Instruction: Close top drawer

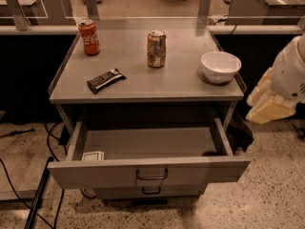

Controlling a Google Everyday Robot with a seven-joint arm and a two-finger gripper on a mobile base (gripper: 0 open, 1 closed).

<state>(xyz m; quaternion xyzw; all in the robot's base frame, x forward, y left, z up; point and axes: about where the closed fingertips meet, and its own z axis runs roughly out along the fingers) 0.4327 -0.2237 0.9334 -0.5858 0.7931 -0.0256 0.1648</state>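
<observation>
The top drawer (119,174) is a wide shallow grey metal drawer with a dark wire handle (152,175) at its centre. It stands pulled far out from under the grey table top (143,87). A small white card or packet (92,155) lies in its front left corner. My gripper (267,101) is at the right edge of the view, beside the table's right side and above the drawer's level, with cream-coloured fingers pointing left and down. It touches nothing I can see.
On the table top stand a red cola can (89,37), a brown drink can (156,48) and a white bowl (220,66), and a dark snack bar (106,80) lies at the front left. A lower drawer (151,192) sits shut below. Cables (19,190) run over the floor at left.
</observation>
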